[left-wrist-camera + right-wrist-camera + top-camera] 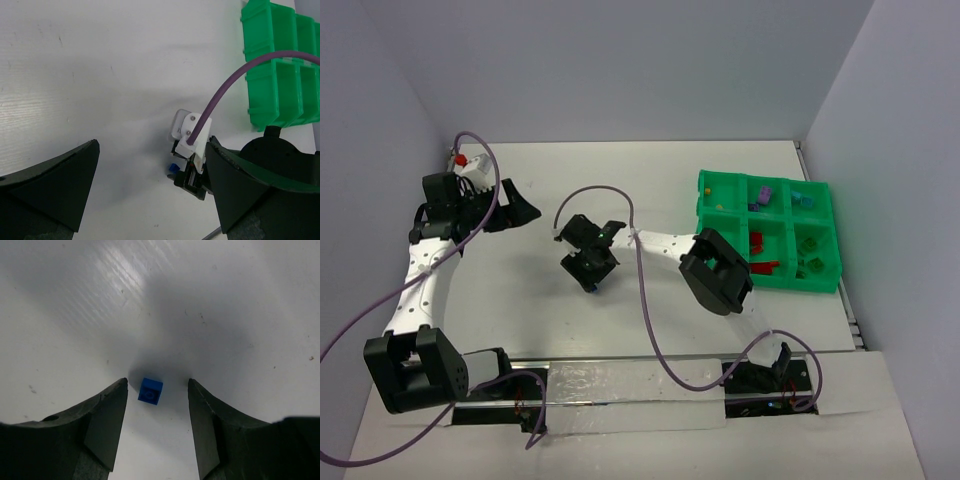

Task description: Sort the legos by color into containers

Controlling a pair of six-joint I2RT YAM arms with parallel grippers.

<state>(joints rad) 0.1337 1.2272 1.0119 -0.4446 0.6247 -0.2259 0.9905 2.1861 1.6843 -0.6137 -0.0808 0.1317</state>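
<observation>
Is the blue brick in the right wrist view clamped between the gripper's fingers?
No: the blue brick lies on the table with a gap to each finger of the right gripper.

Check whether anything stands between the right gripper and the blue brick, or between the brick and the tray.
Nothing visible. The blue brick lies on bare table between the open fingers of the right gripper, a gap on each side. Toward the green tray, only the right arm's own links cross above the table.
</observation>
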